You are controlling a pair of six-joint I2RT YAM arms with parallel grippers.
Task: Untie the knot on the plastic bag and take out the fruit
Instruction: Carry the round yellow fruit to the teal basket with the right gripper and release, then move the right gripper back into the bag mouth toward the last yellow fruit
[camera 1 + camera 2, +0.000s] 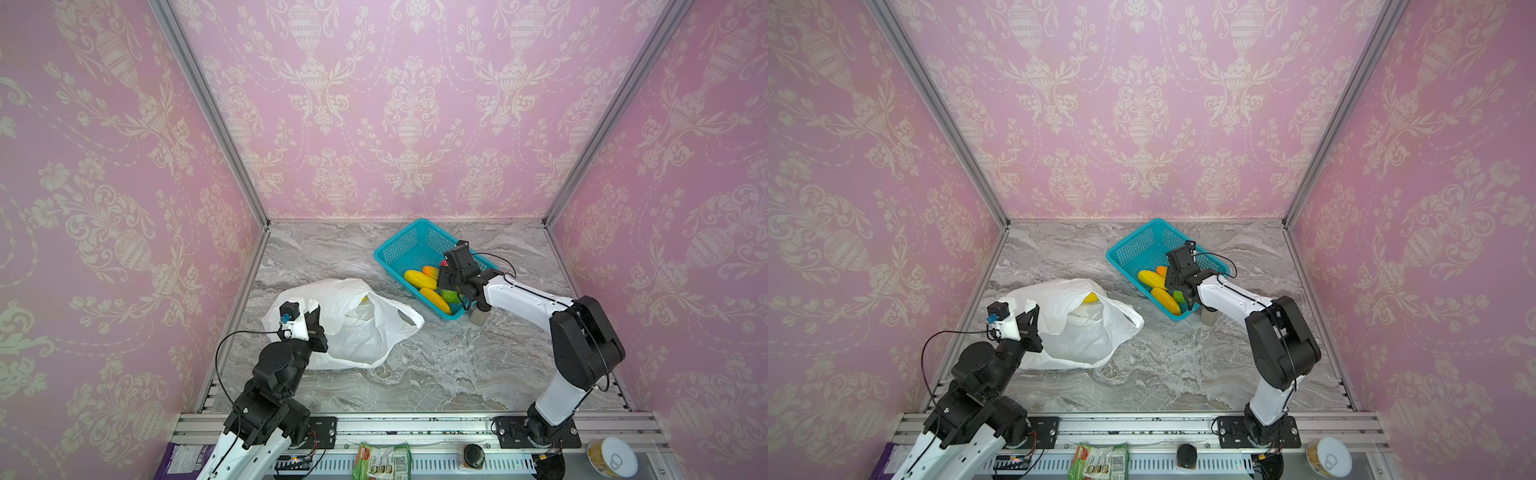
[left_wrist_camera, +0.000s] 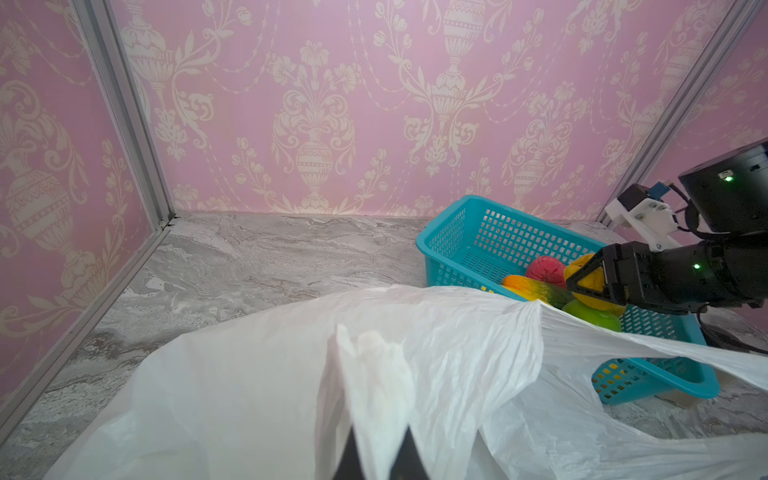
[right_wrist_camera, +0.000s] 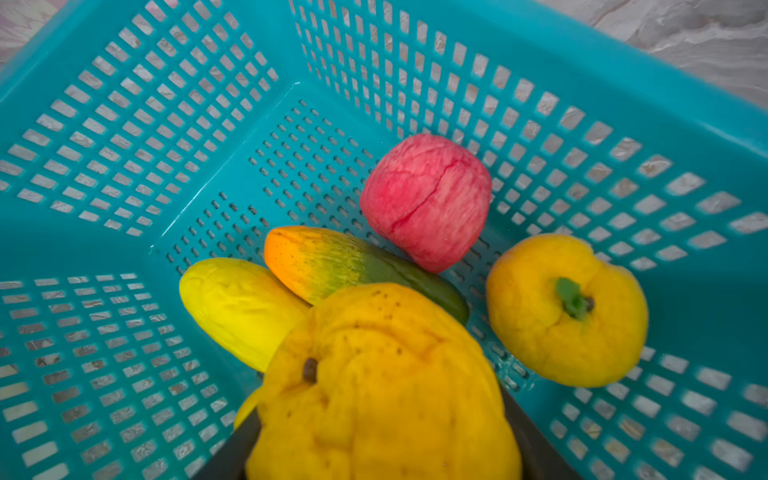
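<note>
Right, the right gripper [image 3: 382, 451] is over the teal basket [image 1: 399, 245] with its jaws clamped on a yellow apple [image 3: 382, 386], holding it just above the fruit [image 1: 420, 279] already lying inside. Down on the basket floor we see a pink-red ball [image 3: 428, 199], an orange-green mango [image 3: 332, 262] touching it, a yellow banana shape [image 3: 237, 307] alongside the mango, and an orange [image 3: 565, 307] with a green stalk sitting a little apart. The left wrist view also picks out a green apple [image 2: 590, 318] beneath the gripper. Over on the other side, the left gripper [image 1: 316, 313] is clenched tight on a fold of the plastic bag [image 1: 357, 336], pinching it up at the rim. The bag lies slumped on the marble table [image 1: 457, 365], near the basket but not touching it, its mouth gaping open and untied. One more yellow fruit [image 1: 1091, 297] peeks out from inside that opening.
</note>
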